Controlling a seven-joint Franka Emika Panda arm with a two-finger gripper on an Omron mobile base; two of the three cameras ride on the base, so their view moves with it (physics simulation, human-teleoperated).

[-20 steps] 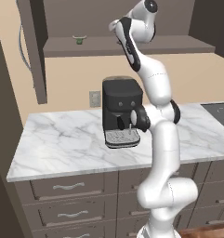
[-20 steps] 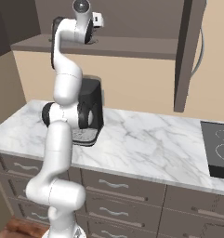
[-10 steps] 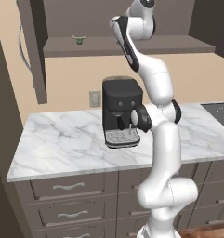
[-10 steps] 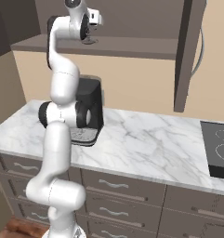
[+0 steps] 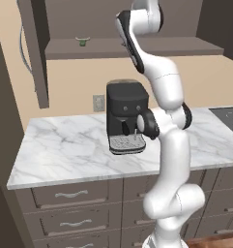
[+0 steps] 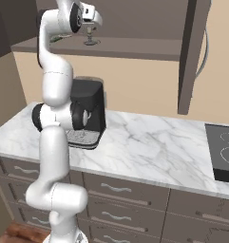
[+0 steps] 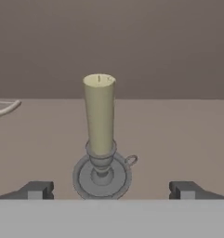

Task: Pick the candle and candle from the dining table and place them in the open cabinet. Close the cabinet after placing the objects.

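Our gripper (image 7: 111, 189) stands spread wide, holding nothing; in the hand view its two dark tips sit well apart on either side of the candle (image 7: 100, 122), with neither touching it. The candle is upright on its round grey dish, resting on the cabinet shelf (image 7: 178, 135). So we judge this one placed and let go. In the right base view the hand (image 6: 89, 14) hangs just in front of the candle (image 6: 90, 34), up at shelf height above the coffee machine (image 6: 87, 111).

What could go wrong from here: the candle is tall and narrow on a small dish, and the tips flank it closely. If we pull back on a slant rather than straight, one tip could clip the dish or its little ring handle and tip the candle over. The cabinet door (image 6: 191, 52) hangs open to the right of the candle, and swinging it shut before the arm is clear of the shelf would catch the arm.

What each view gives us: the hand view alone shows the gap between tips and candle, plus a pale curved rim (image 7: 3, 108) to the candle's left that we cannot identify. The left base view shows a small green thing (image 5: 82, 41) on the shelf (image 5: 137, 47), left of the arm, and the other door (image 5: 35, 53) beyond it; there the arm (image 5: 152, 58) hides the candle. The right base view shows hand and candle together. We see no table and no second candle.
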